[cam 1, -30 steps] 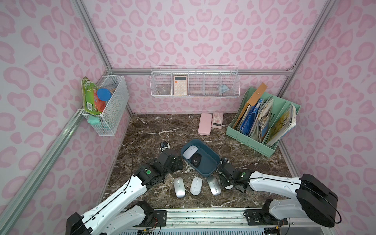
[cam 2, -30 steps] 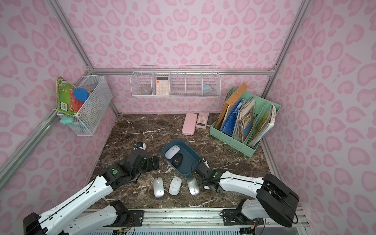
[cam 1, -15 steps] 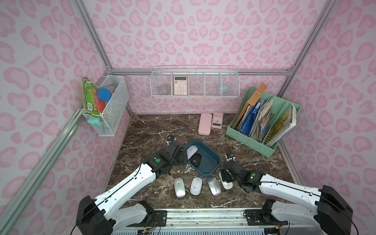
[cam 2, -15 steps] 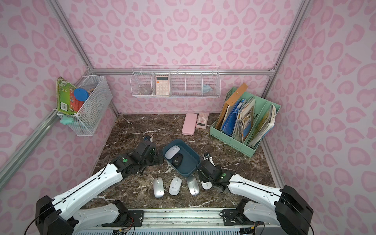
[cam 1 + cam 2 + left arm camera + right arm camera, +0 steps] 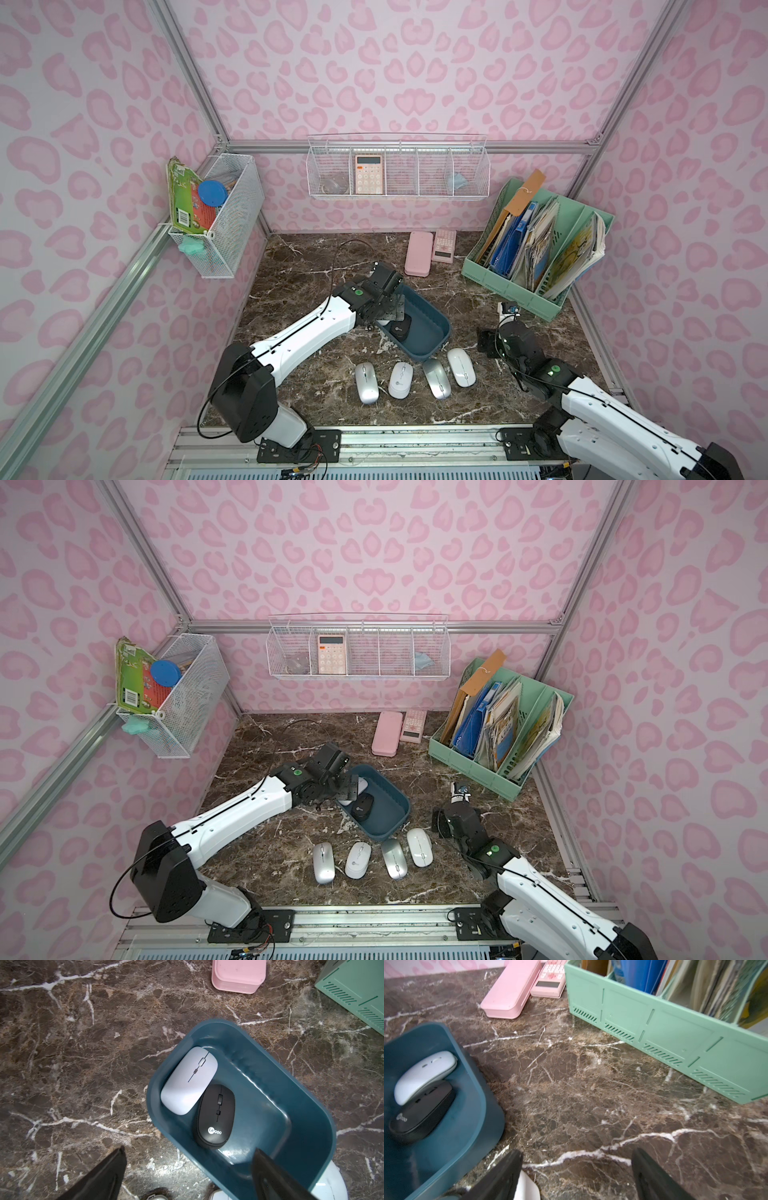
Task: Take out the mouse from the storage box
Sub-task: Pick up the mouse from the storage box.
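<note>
1. Mouse: I count two inside the storage box (image 5: 270, 1088) (image 5: 432, 332) (image 5: 390, 812) (image 5: 473, 1093), a pale mouse (image 5: 188, 1081) (image 5: 424, 1076) and a black mouse (image 5: 215, 1116) (image 5: 421, 1113) (image 5: 362, 807). They lie flat on its floor, side by side and touching, crowded into one end.
2. The pale mouse is slim and smooth, lilac-white, with a thin centre line and a small wheel. The black mouse is rounder and matte, with a wheel and a white logo at its tail.
3. The box is a shallow dark teal tub with rounded corners, skewed on the marble table (image 5: 83, 1064).
4. My left arm (image 5: 307, 332) (image 5: 249, 808) stretches from the front rail diagonally across the table. Its wrist is bent down above the end of the box that holds the mice, and it hides much of the pale mouse in both top views.
5. The left gripper (image 5: 190, 1149) (image 5: 392, 307) has its jaws spread wide with nothing grasped. One finger hangs over the inside of the box, the other over bare table, so the box wall runs between the jaws. Both mice lie just ahead of the jaws, untouched.
6. My right arm (image 5: 590, 399) (image 5: 536, 895) is folded, with its wrist raised to the side of the box and apart from it.
7. The right gripper (image 5: 577, 1151) is released, with only bare marble between the jaws. The box lies out beyond one finger. A white mouse (image 5: 527, 1188) (image 5: 461, 367) rests on the table just beside that same finger, at the end of a row of loose mice (image 5: 400, 380).
</note>
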Robot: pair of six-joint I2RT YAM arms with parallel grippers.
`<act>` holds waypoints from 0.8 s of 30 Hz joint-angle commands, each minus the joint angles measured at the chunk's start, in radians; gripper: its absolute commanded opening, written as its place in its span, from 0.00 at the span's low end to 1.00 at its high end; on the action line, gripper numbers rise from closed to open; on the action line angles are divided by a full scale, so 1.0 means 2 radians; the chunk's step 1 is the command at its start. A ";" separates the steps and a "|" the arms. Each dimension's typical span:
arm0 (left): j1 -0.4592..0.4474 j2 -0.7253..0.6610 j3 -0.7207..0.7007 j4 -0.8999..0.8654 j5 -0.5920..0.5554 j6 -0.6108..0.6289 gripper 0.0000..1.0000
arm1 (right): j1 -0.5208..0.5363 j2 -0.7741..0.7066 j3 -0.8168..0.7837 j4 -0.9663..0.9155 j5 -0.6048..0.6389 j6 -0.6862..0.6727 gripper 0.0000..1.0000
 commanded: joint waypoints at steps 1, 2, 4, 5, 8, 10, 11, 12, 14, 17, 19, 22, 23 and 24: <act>0.002 0.034 0.042 -0.053 0.000 0.006 0.97 | -0.016 -0.020 -0.024 0.048 -0.047 -0.010 0.87; 0.001 0.047 0.057 -0.067 0.001 0.006 0.97 | -0.019 -0.024 -0.033 0.057 -0.052 -0.011 0.87; 0.001 0.064 0.072 -0.080 0.011 0.011 0.97 | -0.022 -0.026 -0.045 0.066 -0.059 -0.009 0.87; 0.001 0.072 0.077 -0.083 0.016 0.013 0.97 | -0.023 -0.025 -0.049 0.070 -0.061 -0.006 0.87; 0.002 0.096 0.097 -0.095 0.030 0.017 0.97 | -0.025 -0.016 -0.053 0.078 -0.067 -0.004 0.88; 0.003 0.114 0.122 -0.104 0.041 0.020 0.95 | -0.026 -0.009 -0.054 0.080 -0.068 -0.002 0.88; 0.003 0.124 0.130 -0.109 0.049 0.022 0.93 | -0.026 -0.007 -0.057 0.083 -0.069 0.000 0.88; 0.003 0.132 0.139 -0.114 0.057 0.024 0.92 | -0.026 -0.006 -0.061 0.087 -0.069 0.001 0.88; 0.003 0.151 0.155 -0.120 0.070 0.029 0.89 | -0.027 -0.007 -0.067 0.093 -0.069 0.001 0.88; 0.003 0.178 0.175 -0.132 0.076 0.035 0.86 | -0.028 -0.013 -0.071 0.096 -0.069 0.001 0.89; 0.003 0.191 0.178 -0.135 0.071 0.039 0.84 | -0.029 -0.013 -0.072 0.100 -0.074 0.001 0.89; 0.003 0.202 0.173 -0.131 0.074 0.040 0.82 | -0.030 -0.001 -0.069 0.104 -0.078 -0.002 0.90; 0.004 0.205 0.169 -0.127 0.081 0.040 0.81 | -0.030 0.005 -0.068 0.104 -0.080 -0.002 0.90; 0.003 0.208 0.167 -0.125 0.086 0.039 0.81 | -0.030 0.010 -0.065 0.104 -0.082 -0.002 0.90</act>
